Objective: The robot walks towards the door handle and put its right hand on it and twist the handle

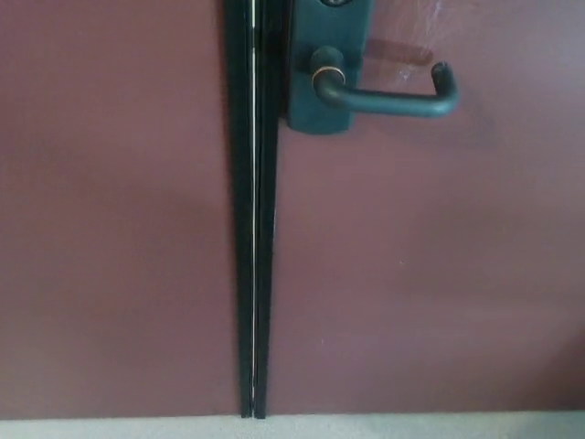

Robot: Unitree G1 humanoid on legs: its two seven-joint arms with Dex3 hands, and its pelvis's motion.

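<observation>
where the two dark red door leaves meet at a black vertical seam (pixel 254 229), the door handle (pixel 388 99) sits high on the right leaf (pixel 430 274), its dark lever lying level and pointing right from a backplate (pixel 329 64). neither robot hand shows. a pale strip of floor (pixel 411 428) edges the bottom.

door handle (pixel 388 98) unobstructed, bare door (pixel 430 274) around it

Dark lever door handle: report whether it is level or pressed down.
Level. The dark lever door handle runs horizontally from its dark backplate; no hand touches it.
</observation>
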